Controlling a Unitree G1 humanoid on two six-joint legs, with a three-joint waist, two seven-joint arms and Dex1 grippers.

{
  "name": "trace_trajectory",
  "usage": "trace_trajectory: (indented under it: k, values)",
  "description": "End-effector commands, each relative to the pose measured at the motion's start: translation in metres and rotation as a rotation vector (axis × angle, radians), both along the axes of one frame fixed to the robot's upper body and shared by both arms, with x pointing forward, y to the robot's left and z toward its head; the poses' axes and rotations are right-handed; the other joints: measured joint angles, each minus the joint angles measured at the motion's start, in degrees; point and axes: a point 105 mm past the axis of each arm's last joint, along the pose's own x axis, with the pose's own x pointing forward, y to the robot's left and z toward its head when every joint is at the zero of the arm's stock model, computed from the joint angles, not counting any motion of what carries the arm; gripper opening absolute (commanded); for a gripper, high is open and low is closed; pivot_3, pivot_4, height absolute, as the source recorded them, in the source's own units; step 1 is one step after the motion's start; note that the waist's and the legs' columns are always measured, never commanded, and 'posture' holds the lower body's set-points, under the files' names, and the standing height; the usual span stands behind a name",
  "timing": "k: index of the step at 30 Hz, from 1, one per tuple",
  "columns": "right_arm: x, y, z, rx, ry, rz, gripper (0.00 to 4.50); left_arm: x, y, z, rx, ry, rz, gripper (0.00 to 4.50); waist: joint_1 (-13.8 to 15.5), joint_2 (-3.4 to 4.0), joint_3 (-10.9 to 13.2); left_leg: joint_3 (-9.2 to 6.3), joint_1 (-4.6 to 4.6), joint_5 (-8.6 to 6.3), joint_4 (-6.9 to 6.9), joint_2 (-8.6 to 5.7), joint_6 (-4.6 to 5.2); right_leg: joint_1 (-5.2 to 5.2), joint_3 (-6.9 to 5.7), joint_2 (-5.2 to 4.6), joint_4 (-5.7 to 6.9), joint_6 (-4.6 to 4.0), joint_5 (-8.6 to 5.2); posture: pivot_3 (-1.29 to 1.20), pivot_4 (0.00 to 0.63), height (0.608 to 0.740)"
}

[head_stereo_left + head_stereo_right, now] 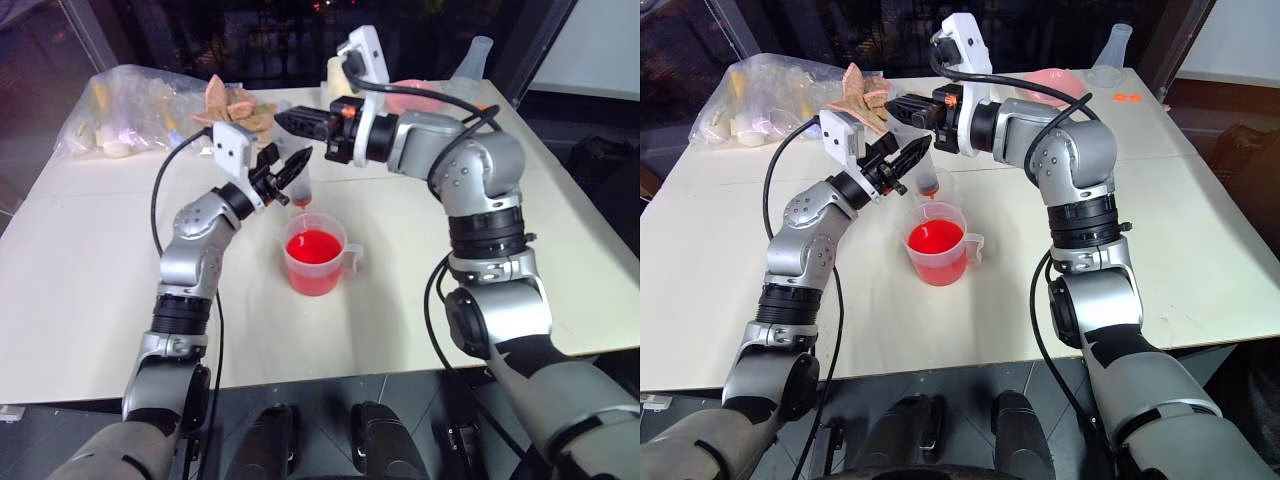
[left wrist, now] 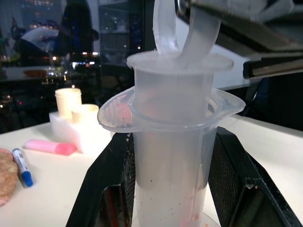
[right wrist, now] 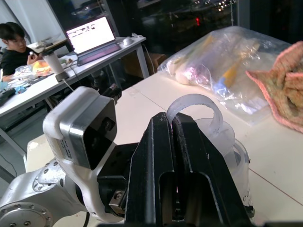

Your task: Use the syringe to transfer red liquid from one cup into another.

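the left gripper (image 1: pixel 287 172) is clamped around the barrel of the syringe (image 2: pixel 173 156), just under its flange, holding it upright. the right gripper (image 1: pixel 290 122) is pinched shut on the plunger's ring at the top. the syringe's orange tip hangs just behind the cup (image 1: pixel 318 258) of red liquid (image 1: pixel 313 247), which stands near the middle of the table (image 1: pixel 80 290), toward its front edge. the barrel looks light, stiff and slick, so the grip under the flange probably suits it best; the plunger likely needs a straight, steady pull.
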Motion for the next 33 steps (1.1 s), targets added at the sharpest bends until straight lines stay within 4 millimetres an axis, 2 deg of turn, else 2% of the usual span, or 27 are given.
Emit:
trace_trajectory:
  k: [1, 9, 16, 19, 24, 26, 31, 33]
  values:
    - [0.004, 0.006, -0.036, -0.075, 0.107, 0.008, 0.03, -0.014, -0.004, 0.064, -0.044, -0.230, -0.024, 1.55, 0.0, 0.00, 0.0, 0.00, 0.00, 0.00, 0.00, 0.00, 0.00, 0.00, 0.00, 0.00, 0.00, 0.00, 0.00, 0.00, 0.150, 0.740]
    - [0.007, 0.003, -0.043, -0.077, 0.120, -0.007, 0.03, -0.013, -0.005, 0.069, -0.046, -0.240, -0.030, 1.55, 0.0, 0.00, 0.0, 0.00, 0.00, 0.00, 0.00, 0.00, -0.01, 0.00, 0.00, 0.00, 0.01, 0.00, 0.00, 0.00, 0.150, 0.740]
    - [0.006, 0.000, -0.036, -0.061, 0.103, -0.008, 0.03, -0.013, -0.006, 0.068, -0.045, -0.238, -0.035, 1.55, 0.0, 0.00, 0.0, 0.00, 0.00, 0.00, 0.00, 0.00, -0.01, 0.00, 0.00, 0.00, 0.01, 0.00, 0.00, 0.00, 0.150, 0.740]
    - [0.005, -0.004, -0.026, -0.027, 0.099, -0.004, 0.87, -0.014, -0.007, 0.066, -0.045, -0.234, -0.037, 1.55, 0.0, 0.00, 0.0, -0.01, 0.00, 0.00, 0.00, 0.00, -0.01, 0.00, 0.00, 0.00, 0.00, 0.00, 0.00, 0.00, 0.150, 0.740]
    - [0.006, -0.018, -0.017, -0.006, 0.090, -0.037, 3.26, -0.013, -0.006, 0.062, -0.048, -0.222, -0.033, 1.55, 0.0, 0.00, 0.0, -0.01, 0.00, 0.00, 0.00, 0.00, -0.01, 0.00, 0.00, 0.00, 0.01, 0.00, 0.00, 0.00, 0.150, 0.740]
    - [0.006, -0.036, -0.011, 0.000, 0.080, -0.073, 3.26, -0.013, -0.006, 0.061, -0.050, -0.218, -0.034, 1.55, 0.1, 0.00, 0.0, -0.01, 0.00, 0.00, 0.00, 0.00, 0.00, 0.00, 0.00, 0.00, 0.01, 0.00, 0.00, 0.00, 0.150, 0.740]
    - [-0.001, -0.066, -0.005, -0.003, 0.071, -0.118, 3.26, -0.012, -0.007, 0.061, -0.054, -0.216, -0.034, 1.55, 0.4, 0.00, 0.0, -0.06, -0.05, -0.03, 0.02, -0.05, 0.05, 0.05, -0.03, -0.05, -0.07, 0.00, 0.00, 0.00, 0.150, 0.740]
    - [-0.007, -0.086, 0.001, -0.002, 0.060, -0.148, 3.26, -0.013, -0.007, 0.061, -0.056, -0.215, -0.035, 1.55, 0.2, 0.01, 0.0, -0.05, -0.06, -0.03, 0.00, -0.05, 0.05, 0.02, -0.02, -0.05, -0.07, 0.00, 0.00, 0.00, 0.150, 0.740]
